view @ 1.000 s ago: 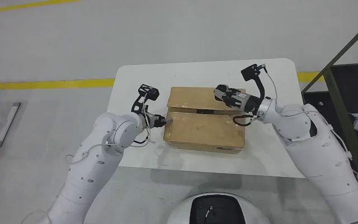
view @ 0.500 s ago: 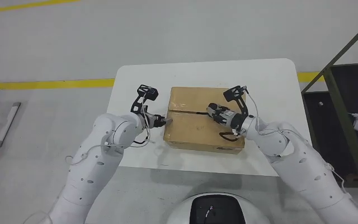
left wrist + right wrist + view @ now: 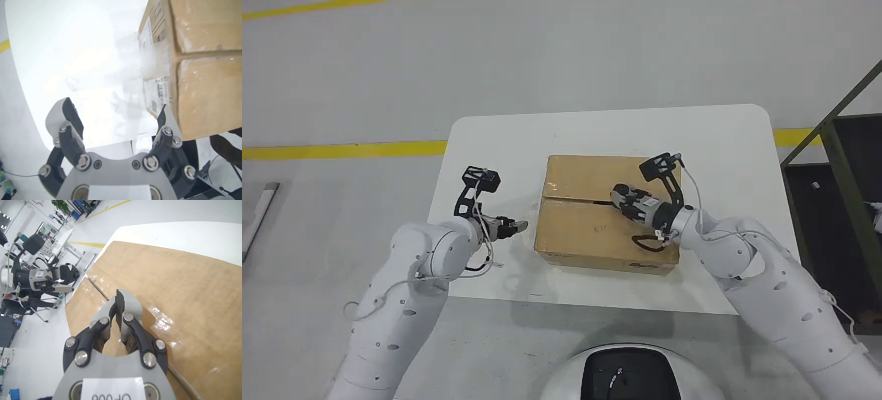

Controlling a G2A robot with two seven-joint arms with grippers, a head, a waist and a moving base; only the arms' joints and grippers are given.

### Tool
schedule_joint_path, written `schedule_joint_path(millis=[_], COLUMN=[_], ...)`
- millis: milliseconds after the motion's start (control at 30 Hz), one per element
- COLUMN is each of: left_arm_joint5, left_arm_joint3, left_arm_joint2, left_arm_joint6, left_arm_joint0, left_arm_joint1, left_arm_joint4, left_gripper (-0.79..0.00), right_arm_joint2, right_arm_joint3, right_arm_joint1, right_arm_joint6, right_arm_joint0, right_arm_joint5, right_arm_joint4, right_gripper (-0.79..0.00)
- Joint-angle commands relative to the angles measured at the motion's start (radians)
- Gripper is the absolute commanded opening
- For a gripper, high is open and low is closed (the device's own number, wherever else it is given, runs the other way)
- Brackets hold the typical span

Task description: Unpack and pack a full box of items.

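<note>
A pale grey floor (image 3: 362,70) lies around the white, round-cornered table (image 3: 492,140), crossed by a yellow line (image 3: 342,150). A dark metal frame (image 3: 842,190) stands on the right side. Farther off are white desks (image 3: 64,238) and green plants (image 3: 59,204) (the light is bright and even).

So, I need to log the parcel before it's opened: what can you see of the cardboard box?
The cardboard box is brown, closed and lies flat on the white table. Its two top flaps meet at a centre seam under glossy clear tape; white printed labels sit on one short side. The shut right gripper is at the seam; the open left gripper stands apart from the labelled side.
</note>
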Motion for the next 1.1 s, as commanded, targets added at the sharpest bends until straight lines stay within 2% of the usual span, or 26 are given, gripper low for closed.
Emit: schedule_joint_path(millis=[0,300,500,767,1067], left_arm_joint5=[-0.001,-0.001,-0.040,-0.051,-0.023], left_arm_joint3=[0.000,0.000,0.039,0.151,0.315], left_arm_joint2=[0.001,0.001,0.059,0.133,0.230], left_arm_joint6=[0.000,0.000,0.081,0.202,0.347], left_arm_joint0=[0.010,0.010,0.027,0.007,-0.060], left_arm_joint1=[0.000,0.000,-0.004,-0.031,-0.087], left_arm_joint4=[0.009,0.009,0.194,0.309,0.360], left_gripper=[0.000,0.000,0.000,0.000,0.000], right_arm_joint2=[0.003,0.015,0.018,0.021,0.014], right_arm_joint3=[0.002,-0.004,-0.010,-0.015,-0.015], right_arm_joint1=[0.000,0.001,0.001,0.000,-0.004], right_arm_joint6=[0.002,0.017,0.024,0.027,0.022], right_arm_joint0=[0.001,0.000,-0.005,-0.011,-0.007], right_arm_joint5=[-0.001,-0.001,-0.001,0.005,0.006], right_arm_joint4=[0.000,-0.007,-0.009,-0.010,-0.009], right_gripper=[-0.785,-0.785,-0.785,-0.785,-0.785])
